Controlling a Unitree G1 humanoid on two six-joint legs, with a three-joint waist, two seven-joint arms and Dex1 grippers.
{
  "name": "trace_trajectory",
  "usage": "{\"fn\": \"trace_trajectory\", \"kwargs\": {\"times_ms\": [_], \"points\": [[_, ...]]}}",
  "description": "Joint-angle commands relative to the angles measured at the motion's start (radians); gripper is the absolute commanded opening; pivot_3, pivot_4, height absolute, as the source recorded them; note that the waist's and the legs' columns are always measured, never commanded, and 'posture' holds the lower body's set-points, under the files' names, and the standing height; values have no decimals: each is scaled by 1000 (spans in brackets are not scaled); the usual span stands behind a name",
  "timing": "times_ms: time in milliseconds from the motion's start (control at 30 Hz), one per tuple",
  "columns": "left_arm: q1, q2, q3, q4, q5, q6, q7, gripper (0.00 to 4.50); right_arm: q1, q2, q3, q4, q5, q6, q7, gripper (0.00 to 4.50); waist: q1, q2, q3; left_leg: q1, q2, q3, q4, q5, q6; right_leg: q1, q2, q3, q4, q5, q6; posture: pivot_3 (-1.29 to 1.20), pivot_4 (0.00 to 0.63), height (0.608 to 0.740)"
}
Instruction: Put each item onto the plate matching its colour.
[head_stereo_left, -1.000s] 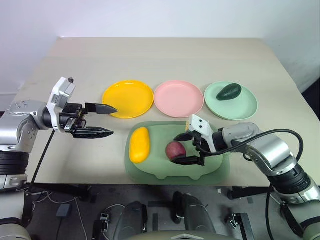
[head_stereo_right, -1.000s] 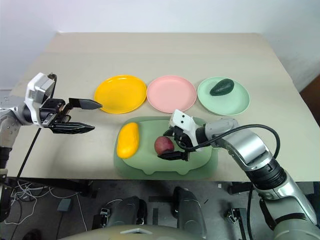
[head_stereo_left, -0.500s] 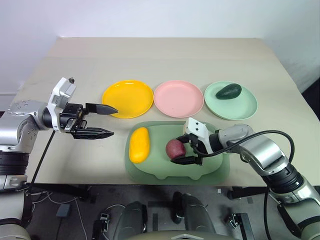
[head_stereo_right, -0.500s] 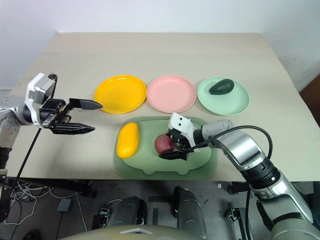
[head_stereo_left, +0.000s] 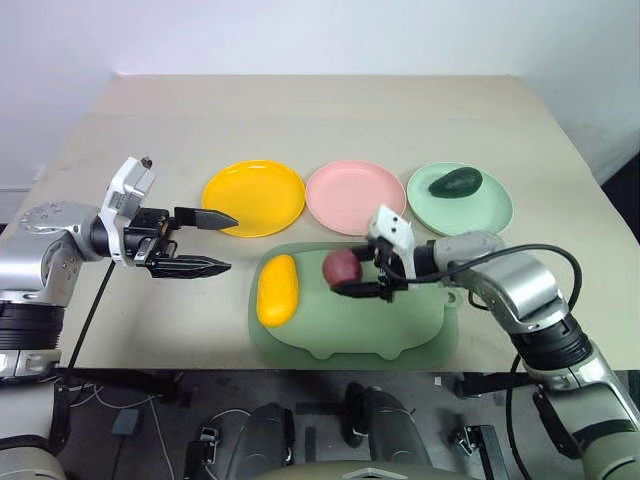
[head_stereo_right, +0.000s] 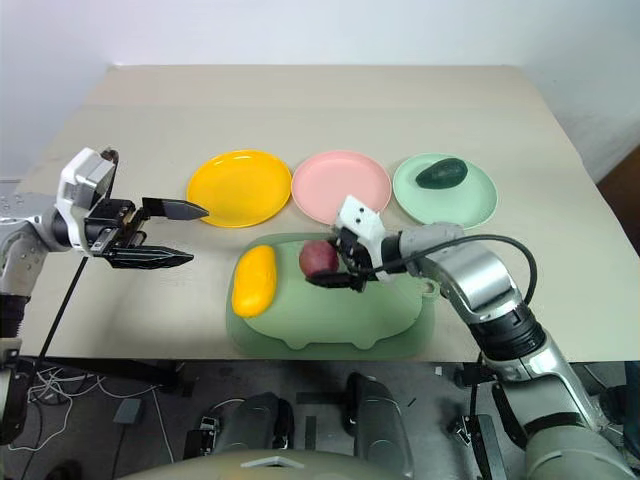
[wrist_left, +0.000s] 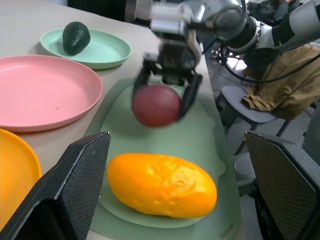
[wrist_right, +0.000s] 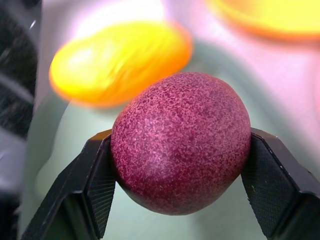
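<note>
A: Head views, item one: right gripper (head_stereo_left: 358, 276) clamped on the red-purple fruit (head_stereo_left: 342, 266), lifted over the green mat (head_stereo_left: 400, 325). Step judged: carrying to the pink plate (head_stereo_left: 355, 196), at twelve o'clock from the fruit; next move calls for a forward reach and release.

B: Left gripper (head_stereo_left: 208, 242)?

A: Spread wide, empty, pointing at three o'clock beside the yellow plate (head_stereo_left: 253, 197).

B: Wrist views?

A: Left: yellow fruit (wrist_left: 161, 184) on mat, avocado (wrist_left: 76, 37) on mint plate (wrist_left: 100, 50). Right: fingers (wrist_right: 95, 185) pinching fruit.

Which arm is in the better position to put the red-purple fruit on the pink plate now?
The right. The right gripper is already shut on the red-purple fruit, over the green mat and just in front of the pink plate. The left gripper hangs open and empty beside the yellow plate.
</note>
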Motion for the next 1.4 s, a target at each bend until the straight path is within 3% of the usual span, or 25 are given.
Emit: {"fn": "trace_trajectory", "kwargs": {"times_ms": [33,233,500,567,633,833,1233,1400], "points": [[-25,0,20,0,1,-13,-4,4500,-68,33,-47,130,-64,-77,-74,3221,0,0,0,0,0,0,0,0,0,0,0,0,0,0,0,0,150,740],[-28,-4,22,5,8,-14,-4,4500,-165,105,-107,375,-126,-169,-185,3221,-2,0,0,-1,0,1,0,0,0,0,0,0,2,0,0,0,150,740],[-10,-2,40,-12,9,-5,-2,4500,-257,159,-106,596,-199,-284,-213,3221,-6,0,0,-1,0,0,0,0,0,-1,0,0,3,0,0,0,150,740],[-3,-1,45,-16,11,-6,-1,4500,-266,177,-123,614,-181,-266,-204,3927,-6,0,0,-1,0,0,0,0,0,-1,0,1,3,0,0,0,150,740],[1,-1,49,-19,11,-4,0,4500,-267,185,-122,616,-172,-247,-180,4482,-6,0,0,-1,0,1,0,0,0,-1,0,1,3,0,0,0,150,740],[8,0,59,-33,4,10,5,4500,-253,197,-117,586,-199,-243,-183,4482,-4,0,0,-1,0,0,0,0,0,-1,-1,1,3,0,0,0,150,740],[-16,-12,39,-19,14,23,2,4500,-280,260,-310,480,-54,-234,-238,4482,-5,0,0,-1,0,0,0,0,0,-1,0,1,4,0,0,0,150,740],[-35,-39,31,-29,35,66,85,4500,-278,257,-318,487,-71,-266,-273,4482,-2,0,0,-1,0,0,0,0,0,0,-1,1,3,0,0,0,150,740]]}}
